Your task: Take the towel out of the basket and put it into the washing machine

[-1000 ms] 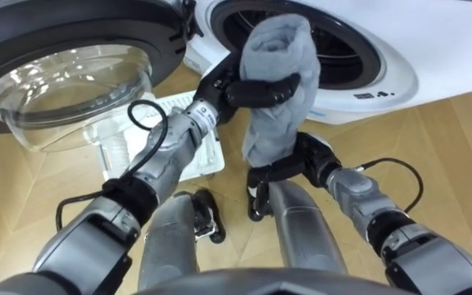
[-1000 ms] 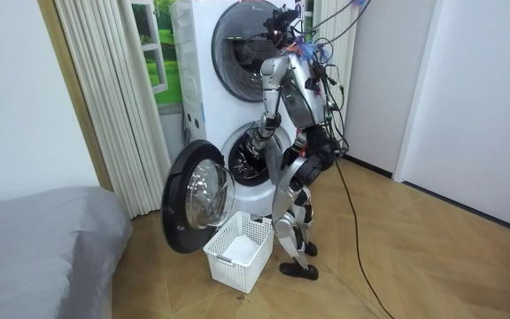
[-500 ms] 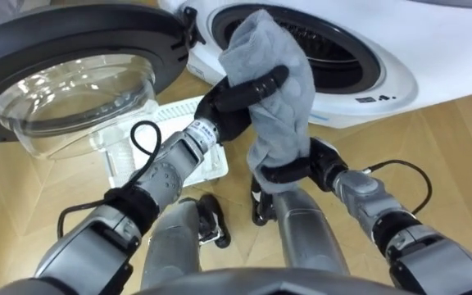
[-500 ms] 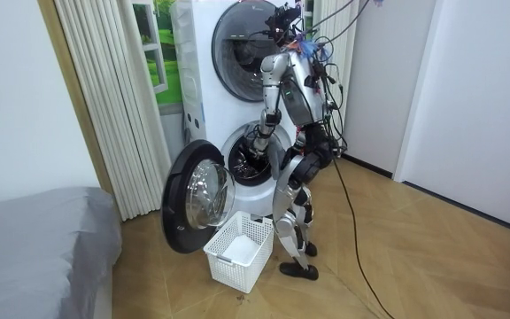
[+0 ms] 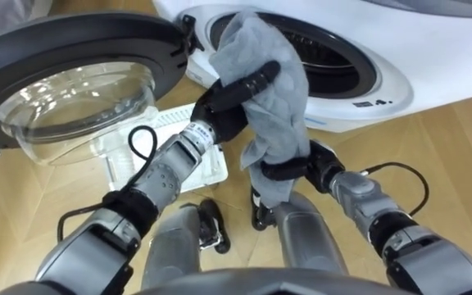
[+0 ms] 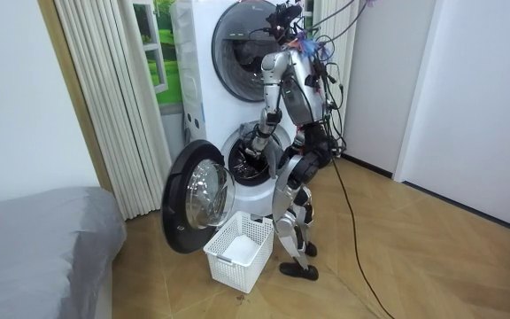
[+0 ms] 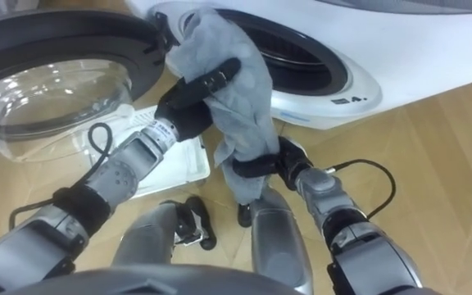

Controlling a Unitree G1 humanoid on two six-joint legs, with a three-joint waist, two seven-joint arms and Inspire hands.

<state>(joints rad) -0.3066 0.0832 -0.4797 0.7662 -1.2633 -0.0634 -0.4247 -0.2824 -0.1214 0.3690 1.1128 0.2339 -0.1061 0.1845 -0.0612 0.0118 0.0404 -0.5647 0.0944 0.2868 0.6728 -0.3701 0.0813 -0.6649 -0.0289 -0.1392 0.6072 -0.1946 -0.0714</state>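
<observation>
Towel: the grey towel [image 5: 273, 90] hangs bunched in the upper middle of the left eye view, held by both hands, with its top in front of the left rim of the drum opening [image 5: 338, 61].
Left hand: the left hand [image 5: 229, 100] is above the centre, its dark fingers wrapped round the towel's upper part.
Right hand: the right hand [image 5: 300, 169] is at the centre of the frame, its fingers curled round the towel's lower part.
Washing machine: the white washing machine [image 5: 408, 57] fills the upper right of the frame.
Door: the round door [image 5: 72, 74] with its glass bowl stands swung open at the upper left.
Writing: small dark print [image 5: 374, 102] sits on the white front just below the opening, too small to make out.
Basket: a white basket [image 5: 170, 123] lies on the wooden floor [image 5: 433, 139] under the left forearm, below the door.
Room view: the robot stands facing the washing machine, with the basket at its feet, a second machine [image 6: 237, 53] stacked above, a curtain [image 6: 104, 97] to the left and a grey bed [image 6: 34, 248] at the lower left.
</observation>
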